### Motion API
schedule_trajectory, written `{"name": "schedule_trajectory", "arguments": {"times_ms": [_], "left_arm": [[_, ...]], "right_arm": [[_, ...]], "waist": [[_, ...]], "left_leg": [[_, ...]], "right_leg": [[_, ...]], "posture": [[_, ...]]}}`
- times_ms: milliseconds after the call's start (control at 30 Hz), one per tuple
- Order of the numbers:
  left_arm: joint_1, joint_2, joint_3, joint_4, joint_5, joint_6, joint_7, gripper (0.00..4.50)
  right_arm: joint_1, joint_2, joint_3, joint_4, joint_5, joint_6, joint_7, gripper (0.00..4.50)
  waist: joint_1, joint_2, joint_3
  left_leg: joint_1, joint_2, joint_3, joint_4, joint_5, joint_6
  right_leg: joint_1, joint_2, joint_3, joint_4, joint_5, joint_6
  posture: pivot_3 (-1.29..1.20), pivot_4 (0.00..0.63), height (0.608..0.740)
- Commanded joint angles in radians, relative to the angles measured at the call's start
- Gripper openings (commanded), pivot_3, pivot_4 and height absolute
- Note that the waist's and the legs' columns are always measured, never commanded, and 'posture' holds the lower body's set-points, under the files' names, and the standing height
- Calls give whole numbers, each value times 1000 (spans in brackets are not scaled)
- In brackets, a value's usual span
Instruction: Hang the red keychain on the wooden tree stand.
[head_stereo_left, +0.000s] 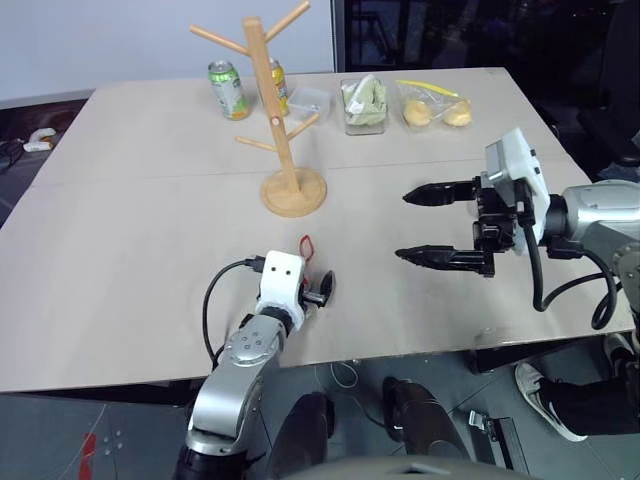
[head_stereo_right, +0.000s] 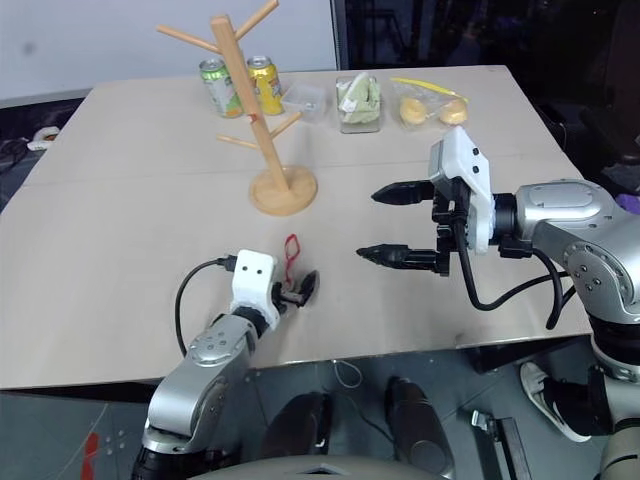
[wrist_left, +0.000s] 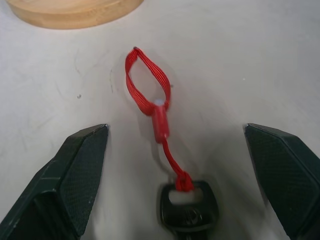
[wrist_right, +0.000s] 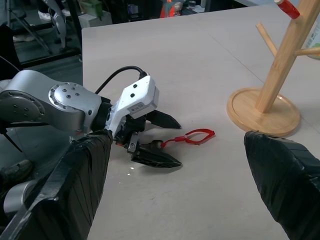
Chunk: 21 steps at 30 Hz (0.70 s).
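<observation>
A pale table (head_stereo_left: 120, 250) spans the frame. Upper centre stands the wooden tree stand (head_stereo_left: 283, 130) on its round base. Behind it at the top sit 2 cans (head_stereo_left: 230, 90), 1 green, 1 yellow, beside a clear box (head_stereo_left: 312, 99), another with something pale green in it and a bag (head_stereo_left: 363, 103) of 2 buns. Lower centre, the red keychain (head_stereo_left: 307, 246) lies flat, its key towards the near edge.

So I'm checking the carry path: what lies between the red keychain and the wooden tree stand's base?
Only bare table separates the red keychain from the wooden tree stand, as the left wrist view shows.
</observation>
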Motion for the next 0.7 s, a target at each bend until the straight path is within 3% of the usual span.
{"name": "schedule_trajectory", "arguments": {"times_ms": [33, 133, 300, 400, 600, 700], "left_arm": [[-7, -16, -3, 26, 24, 1, 14, 4500], [-2, -22, 0, 21, 31, 12, 15, 3673], [6, -32, 10, 9, 37, 34, 17, 1332], [10, -35, 16, -1, 41, 43, 16, 158], [24, -33, 77, -26, 29, 46, 3, 66], [17, 75, 133, -20, 27, -113, -101, 66]], "right_arm": [[-14, -1, -15, -25, 14, -9, -8, 4476], [-12, 0, -18, -29, 16, -7, -18, 4500], [-11, 1, -25, -30, 23, -2, -36, 4500], [-7, 5, -32, -29, 35, 7, -50, 4500], [2, 8, -27, -23, 30, -6, -62, 4500], [14, 21, -29, -24, 28, -14, -80, 4500]], "waist": [[1, 0, 0], [2, 0, 0], [2, 0, 0], [2, 0, 0], [0, 0, 0], [-4, 0, 0]], "left_leg": [[0, 0, 0, 0, 0, 0], [0, 0, 0, 0, 0, 0], [0, 0, 0, 0, 0, 0], [0, 0, 0, 0, 0, 0], [0, 0, 0, 0, 0, 0], [0, 1, 0, 0, 0, 0]], "right_leg": [[0, 0, 0, 0, 0, 0], [0, 0, 0, 0, 0, 0], [0, 0, 0, 0, 0, 0], [0, 0, 0, 0, 0, 0], [0, 0, 0, 0, 0, 0], [0, 1, 0, 0, 0, 0]], "posture": [[0, 150, 740], [0, 150, 740], [0, 150, 740], [0, 150, 740], [0, 150, 740], [0, 150, 740]]}}
